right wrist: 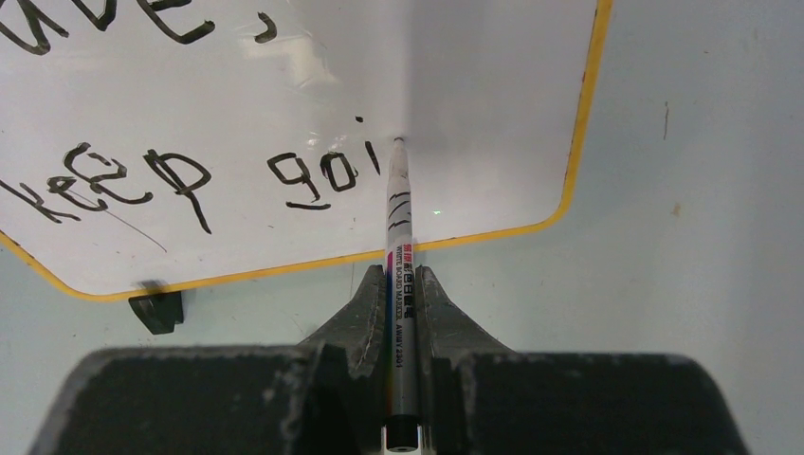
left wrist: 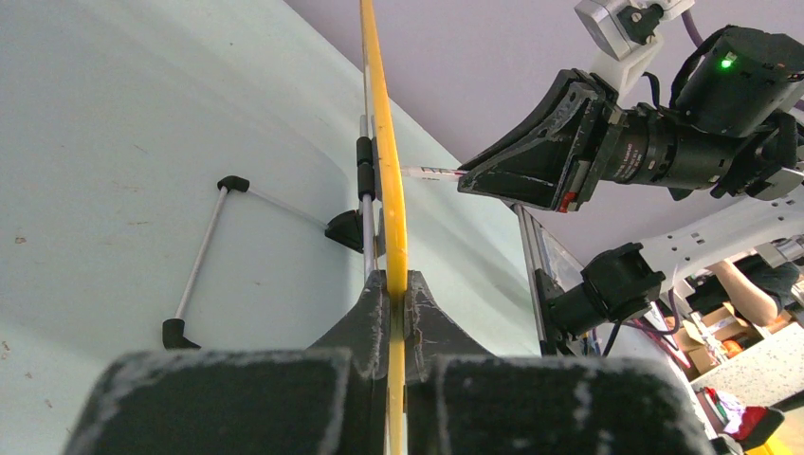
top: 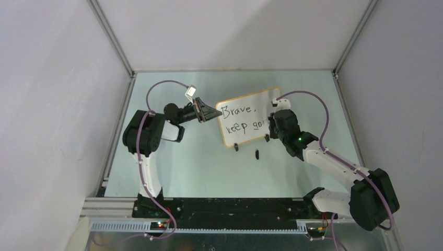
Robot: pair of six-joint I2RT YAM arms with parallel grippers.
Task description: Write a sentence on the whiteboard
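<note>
The whiteboard (top: 261,104) stands tilted on the table at centre, with an orange frame and black clip feet (top: 236,147). The sentence (top: 241,119) reads "Brave," above "keep goi". My left gripper (top: 214,112) is shut on the board's left edge; the left wrist view shows its jaws pinching the orange frame (left wrist: 384,142). My right gripper (top: 272,125) is shut on a white-barrelled marker (right wrist: 400,237). The marker's tip rests on the board (right wrist: 493,85) just right of "goi" (right wrist: 322,175). The right gripper (left wrist: 474,177) and marker (left wrist: 431,172) also show in the left wrist view.
A small black cap (top: 257,153) lies on the table in front of the board. The board's wire stand (left wrist: 204,251) sits behind it. A clip foot (right wrist: 156,310) is at the board's lower edge. Enclosure walls surround the table, with a metal rail (top: 209,225) at the near edge.
</note>
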